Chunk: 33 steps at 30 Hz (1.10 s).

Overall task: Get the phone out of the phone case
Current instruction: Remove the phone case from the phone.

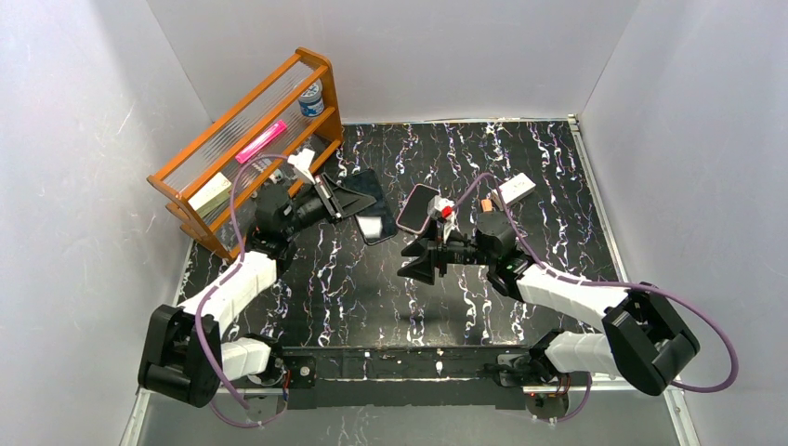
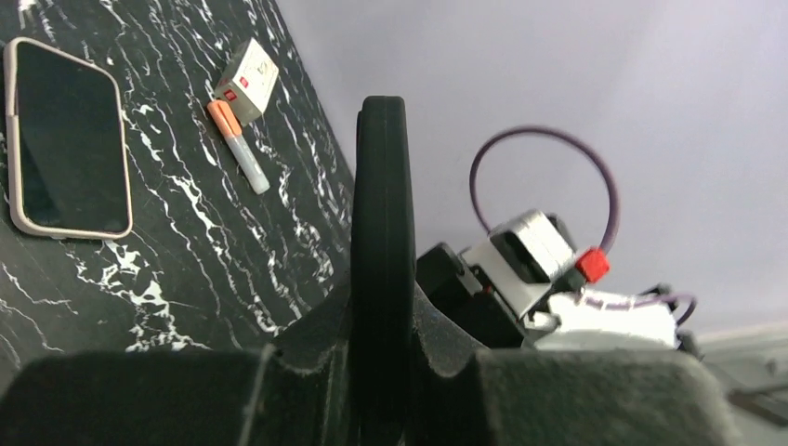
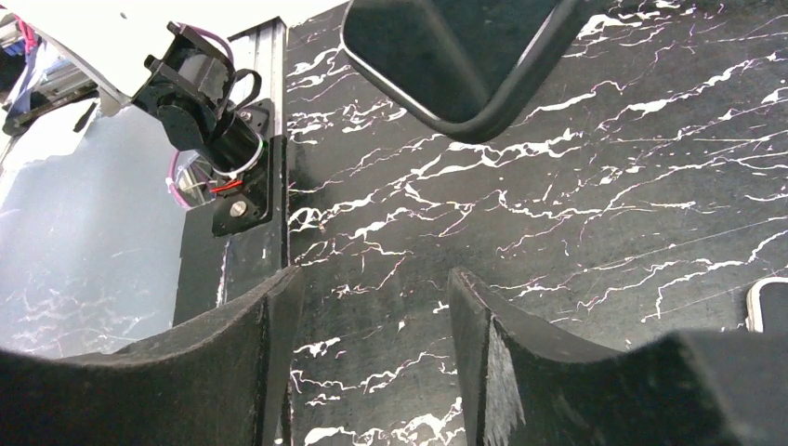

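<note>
A phone in a beige-pink case (image 1: 417, 207) lies flat, screen up, on the black marbled table; it also shows in the left wrist view (image 2: 65, 139). My left gripper (image 1: 347, 199) is shut on the edge of a thin black slab (image 1: 370, 193), seen edge-on between its jaws (image 2: 381, 214); I cannot tell whether the slab is a phone or a case. My right gripper (image 1: 414, 261) is open and empty, well above bare table (image 3: 372, 279), near the cased phone. The slab's rounded corner shows at the top of the right wrist view (image 3: 465, 56).
A wooden rack (image 1: 251, 139) stands at the back left, behind the left arm. A white box (image 1: 517, 190) and an orange-capped marker (image 2: 237, 149) lie right of the cased phone. A white patch (image 1: 372, 226) shows at the slab's near end.
</note>
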Motion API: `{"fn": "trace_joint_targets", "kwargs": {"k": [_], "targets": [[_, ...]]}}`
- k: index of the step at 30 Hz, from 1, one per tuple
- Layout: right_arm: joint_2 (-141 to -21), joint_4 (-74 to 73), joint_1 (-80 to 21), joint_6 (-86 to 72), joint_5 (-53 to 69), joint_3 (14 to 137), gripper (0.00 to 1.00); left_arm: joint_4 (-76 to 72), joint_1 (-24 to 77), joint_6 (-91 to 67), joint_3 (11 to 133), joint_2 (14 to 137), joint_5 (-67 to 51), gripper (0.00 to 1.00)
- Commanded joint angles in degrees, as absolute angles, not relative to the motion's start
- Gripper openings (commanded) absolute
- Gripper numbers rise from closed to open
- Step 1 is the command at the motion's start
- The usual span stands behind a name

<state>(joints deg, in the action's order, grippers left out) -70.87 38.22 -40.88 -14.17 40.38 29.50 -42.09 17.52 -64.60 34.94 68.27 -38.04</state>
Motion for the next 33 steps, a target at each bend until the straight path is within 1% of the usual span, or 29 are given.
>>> {"fn": "trace_joint_targets", "kwargs": {"k": [1, 4, 7, 13, 21, 29, 33], "targets": [[-69.41, 30.72, -40.47, -8.88, 42.25, 33.72, 0.68, -31.75, 17.23, -48.47, 42.2, 67.73, -49.89, 0.0], [-69.68, 29.06, -40.35, -7.8, 42.45, 35.21, 0.69, -22.05, 17.22, -39.56, 45.51, 67.21, -52.89, 0.0], [-70.4, 28.84, -40.36, -7.73, 43.45, 36.59, 0.69, -17.82, 17.26, -34.41, 47.43, 66.98, -56.17, 0.0], [-73.29, 28.24, -40.37, -8.21, 48.1, 40.24, 0.69, -17.47, 18.75, -31.56, 47.85, 66.63, -60.05, 0.0], [-77.27, 28.36, -40.51, -9.7, 55.79, 44.15, 0.67, -17.4, 20.58, -30.29, 48.95, 66.18, -61.42, 0.0], [-80.07, 28.71, -41.11, -10.63, 59.71, 45.78, 0.55, -17.42, 22.05, -30.22, 49.82, 65.85, -61.08, 0.0], [-81.16, 28.69, -41.15, -10.32, 60.64, 45.96, 0.46, -18.02, 22.92, -30.82, 49.82, 65.96, -60.52, 0.0]]}}
